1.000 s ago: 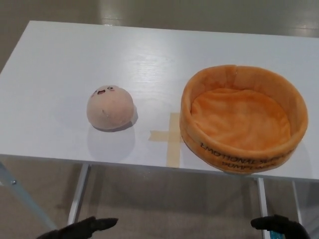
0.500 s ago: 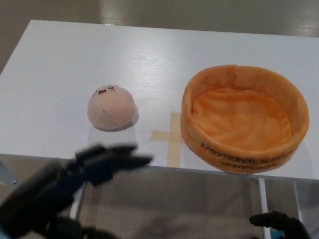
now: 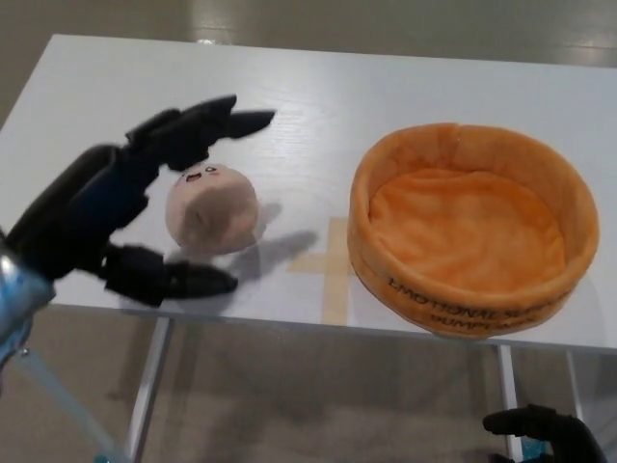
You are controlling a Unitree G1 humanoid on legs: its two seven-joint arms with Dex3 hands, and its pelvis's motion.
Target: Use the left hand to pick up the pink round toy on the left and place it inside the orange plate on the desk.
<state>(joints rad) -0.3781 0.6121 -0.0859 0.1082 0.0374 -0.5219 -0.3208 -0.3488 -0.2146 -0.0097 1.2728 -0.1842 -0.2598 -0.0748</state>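
Head view shows my left hand (image 3: 135, 207) spread wide above the ball (image 3: 211, 207) at centre left, which looks soft and light, best squeezed across its round sides.

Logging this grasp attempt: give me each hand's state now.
Left hand: open, fingers spread above the pink round plush toy, not yet holding it.
Right hand: low at the picture's edge; empty and idle.

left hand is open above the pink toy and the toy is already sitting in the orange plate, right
Not quite. In the head view the left hand is open above the pink round toy, but the toy sits on the white desk, left of the empty orange plate.
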